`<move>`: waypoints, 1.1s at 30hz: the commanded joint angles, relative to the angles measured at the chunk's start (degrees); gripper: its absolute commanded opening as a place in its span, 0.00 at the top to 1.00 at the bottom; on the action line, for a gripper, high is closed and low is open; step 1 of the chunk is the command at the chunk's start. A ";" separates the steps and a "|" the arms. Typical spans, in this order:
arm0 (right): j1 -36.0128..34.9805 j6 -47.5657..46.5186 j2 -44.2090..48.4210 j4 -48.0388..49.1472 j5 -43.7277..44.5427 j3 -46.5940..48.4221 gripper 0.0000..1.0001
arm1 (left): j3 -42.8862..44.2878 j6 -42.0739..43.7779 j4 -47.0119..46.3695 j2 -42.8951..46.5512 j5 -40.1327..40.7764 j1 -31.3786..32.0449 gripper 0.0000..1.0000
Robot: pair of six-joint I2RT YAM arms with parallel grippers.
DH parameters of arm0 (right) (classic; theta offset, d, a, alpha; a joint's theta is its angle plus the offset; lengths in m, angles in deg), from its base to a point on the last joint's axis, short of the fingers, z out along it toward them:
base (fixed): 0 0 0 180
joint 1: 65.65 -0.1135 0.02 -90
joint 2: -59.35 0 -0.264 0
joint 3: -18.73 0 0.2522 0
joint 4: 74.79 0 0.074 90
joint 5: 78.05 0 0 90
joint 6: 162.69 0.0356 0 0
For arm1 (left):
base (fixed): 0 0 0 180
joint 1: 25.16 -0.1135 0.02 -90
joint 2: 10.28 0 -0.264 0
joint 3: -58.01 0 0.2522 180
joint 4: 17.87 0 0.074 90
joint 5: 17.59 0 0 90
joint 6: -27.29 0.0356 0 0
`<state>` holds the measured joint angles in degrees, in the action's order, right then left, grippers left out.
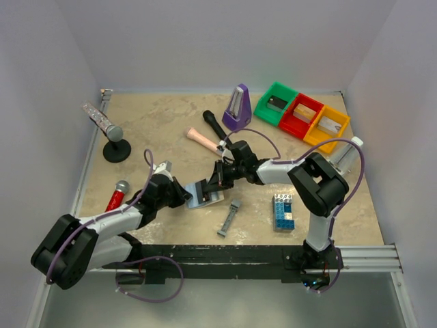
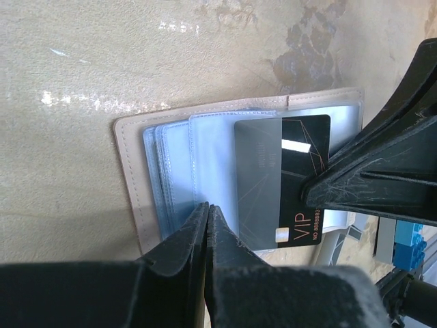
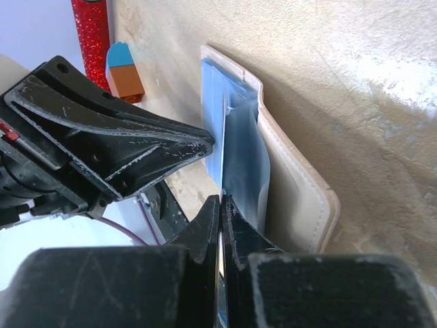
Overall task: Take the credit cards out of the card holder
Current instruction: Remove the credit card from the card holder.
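Found the card holder (image 1: 207, 199) lying open by the middle of the table's (image 1: 136, 137) near edge. Saw the left claw (image 2: 207, 210) closed, tips pressing the holder's clear sleeves (image 2: 205, 150), and the right claw (image 3: 220, 205) pinching a black credit card (image 2: 293, 164) partly sleeved.

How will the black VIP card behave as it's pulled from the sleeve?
Probably stiff: black card looks flat, unbent, though partly out of its sleeve. Likely slippery: glossy face, clear plastic sleeves. The card holder looks light and may drag along unless the left gripper pins it.
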<state>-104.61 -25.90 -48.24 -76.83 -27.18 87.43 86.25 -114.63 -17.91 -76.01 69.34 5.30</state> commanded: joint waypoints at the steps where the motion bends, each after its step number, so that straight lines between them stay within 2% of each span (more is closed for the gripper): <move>1: 0.29 -0.91 3.88 -0.21 -1.03 0.08 1.00 | -1.56 0.94 5.28 0.34 2.54 0.04 0.96; 5: 0.90 -1.08 4.58 -1.00 -0.68 -0.09 1.00 | -1.39 1.12 5.80 0.61 2.63 0.04 1.00; 18: 2.05 -3.19 7.83 -4.52 -0.50 -0.44 1.00 | -0.95 1.21 7.47 2.01 2.89 0.04 1.00; 26: 3.01 -3.81 11.17 -5.31 -0.07 -2.29 1.00 | -0.07 1.21 10.02 6.31 4.20 0.04 0.99; 29: 3.19 -4.59 13.80 -6.62 0.20 -2.55 1.00 | 1.07 1.21 11.95 9.47 4.30 0.04 0.83; 30: 3.19 -5.03 14.68 -7.24 0.29 -2.55 1.00 | 1.77 1.21 12.65 10.44 4.30 0.04 0.74; 31: 3.19 -6.34 17.04 -8.72 0.20 -2.64 1.00 | 3.78 1.47 15.79 12.19 3.78 0.04 0.61; 33: 3.19 -7.93 18.99 -9.88 -0.50 -2.82 1.00 | 5.38 1.82 17.05 13.61 3.33 0.04 0.51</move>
<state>-101.62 -29.97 -34.80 -84.28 -26.55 85.11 86.88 -114.06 -4.89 -65.87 72.44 5.30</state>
